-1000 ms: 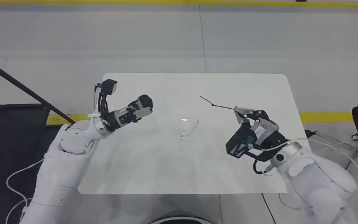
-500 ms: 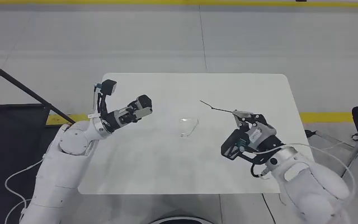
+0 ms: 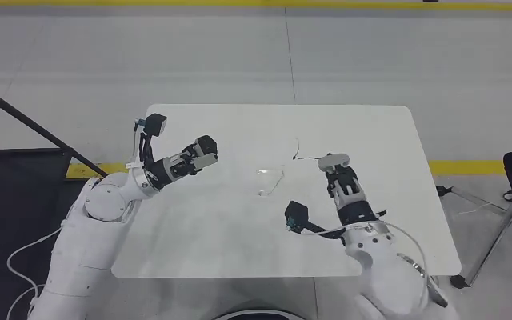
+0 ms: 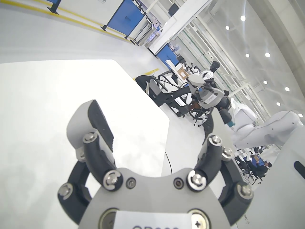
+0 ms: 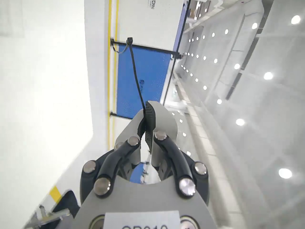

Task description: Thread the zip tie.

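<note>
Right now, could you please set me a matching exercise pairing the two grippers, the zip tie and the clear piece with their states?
Things:
1. left gripper
2. right gripper
3. zip tie
4. clear piece

States:
A. lying on the table
B. clamped at one end
C. open, empty
D. shut

Pairs: 1-C, 2-D, 3-B, 4-A.

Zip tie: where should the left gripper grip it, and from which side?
Probably the zip tie just under its head, the free end sticking out beyond the right gripper, which pinches the other end. Come from the side of the open left gripper, across it.
</note>
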`<action>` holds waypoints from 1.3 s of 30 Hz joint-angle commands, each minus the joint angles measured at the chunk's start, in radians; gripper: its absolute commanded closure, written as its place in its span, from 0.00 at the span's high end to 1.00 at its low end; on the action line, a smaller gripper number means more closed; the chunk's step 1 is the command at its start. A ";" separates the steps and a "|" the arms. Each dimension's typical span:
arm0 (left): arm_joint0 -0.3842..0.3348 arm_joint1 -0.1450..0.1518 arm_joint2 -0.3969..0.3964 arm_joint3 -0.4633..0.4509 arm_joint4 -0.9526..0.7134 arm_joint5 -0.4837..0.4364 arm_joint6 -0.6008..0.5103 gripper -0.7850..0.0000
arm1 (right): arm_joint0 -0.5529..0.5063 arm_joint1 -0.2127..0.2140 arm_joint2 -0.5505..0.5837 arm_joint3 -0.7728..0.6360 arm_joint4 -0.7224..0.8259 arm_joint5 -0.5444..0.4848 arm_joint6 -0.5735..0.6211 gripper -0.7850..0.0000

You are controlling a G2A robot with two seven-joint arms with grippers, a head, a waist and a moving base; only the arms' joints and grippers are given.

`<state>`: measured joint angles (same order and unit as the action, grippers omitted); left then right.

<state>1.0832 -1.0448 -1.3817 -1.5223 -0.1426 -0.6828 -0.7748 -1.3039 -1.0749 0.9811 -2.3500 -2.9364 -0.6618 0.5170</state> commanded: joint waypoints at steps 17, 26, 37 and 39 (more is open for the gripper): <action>0.000 0.000 0.000 0.000 0.000 0.000 0.000 1.00 | 0.352 -0.032 -0.522 0.229 -0.135 -0.292 0.349 0.00; 0.000 0.000 0.000 0.000 0.000 0.000 0.000 1.00 | 0.343 -0.091 -0.515 0.299 -0.130 -0.333 0.282 0.00; 0.000 0.000 0.000 0.000 0.000 0.000 0.000 1.00 | 0.339 -0.126 -0.478 0.355 -0.082 -0.313 0.270 0.00; 0.000 0.000 0.000 0.000 0.000 0.000 0.000 1.00 | 0.339 -0.126 -0.478 0.355 -0.082 -0.313 0.270 0.00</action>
<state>1.0832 -1.0448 -1.3817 -1.5223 -0.1426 -0.6828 -0.7748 -0.9648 -1.2013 0.5032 -1.9955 -3.0184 -0.9751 0.7872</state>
